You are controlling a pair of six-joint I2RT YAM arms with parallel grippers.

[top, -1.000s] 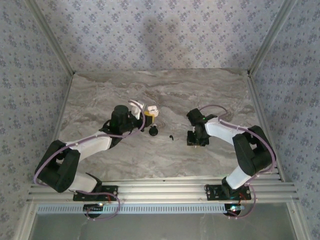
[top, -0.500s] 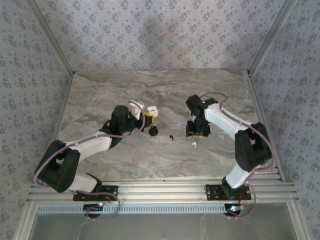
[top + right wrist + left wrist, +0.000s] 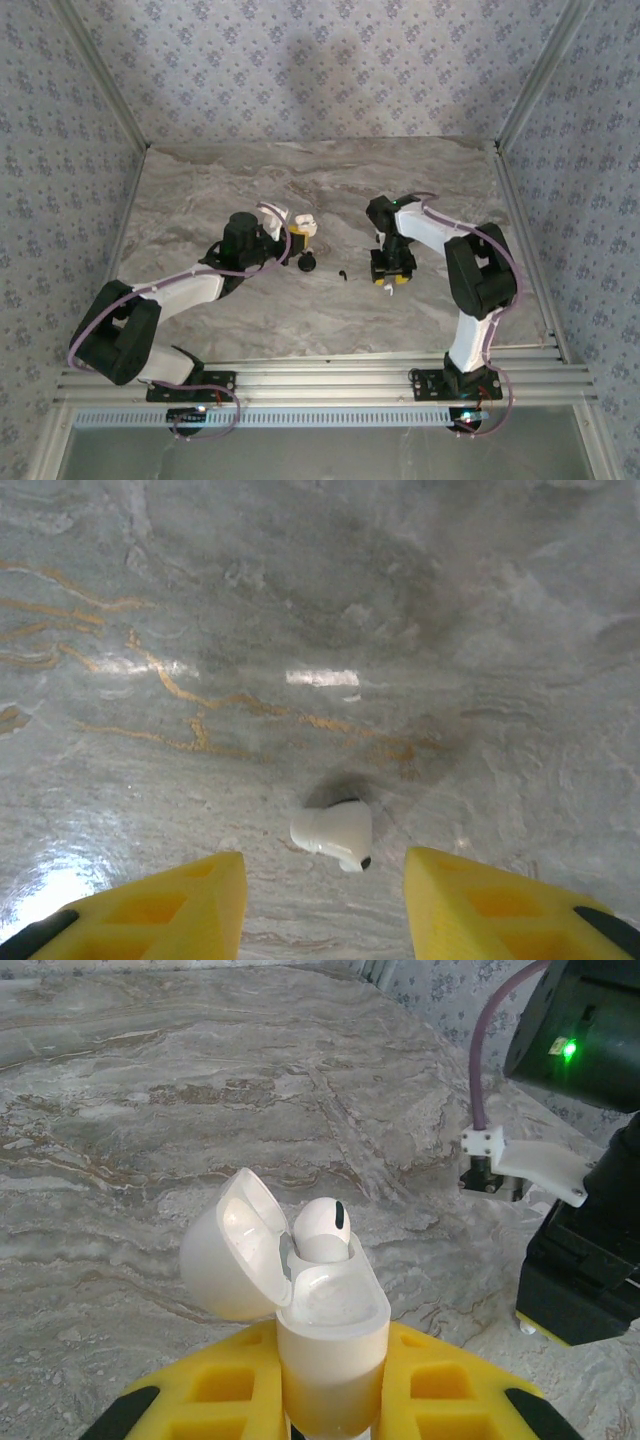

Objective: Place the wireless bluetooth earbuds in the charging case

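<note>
One seated white earbud [image 3: 322,1230] stands in the open white charging case [image 3: 330,1330], which the left end effector [image 3: 330,1400] grips closed around its base. Near that case, in front of it on the surface [image 3: 250,180], sits a black case [image 3: 307,263], then a black earbud [image 3: 343,274]; farther right, a loose white earbud [image 3: 333,833] lies untouched between the parted fingers of the right end effector [image 3: 322,880]

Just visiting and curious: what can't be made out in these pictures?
- Left wrist view: base of the white charging case, hidden between the fingers of the left end effector.
- Left wrist view: stem of the seated white earbud, hidden inside the case.
- Top view: black earbud, too small to show its shape.
</note>
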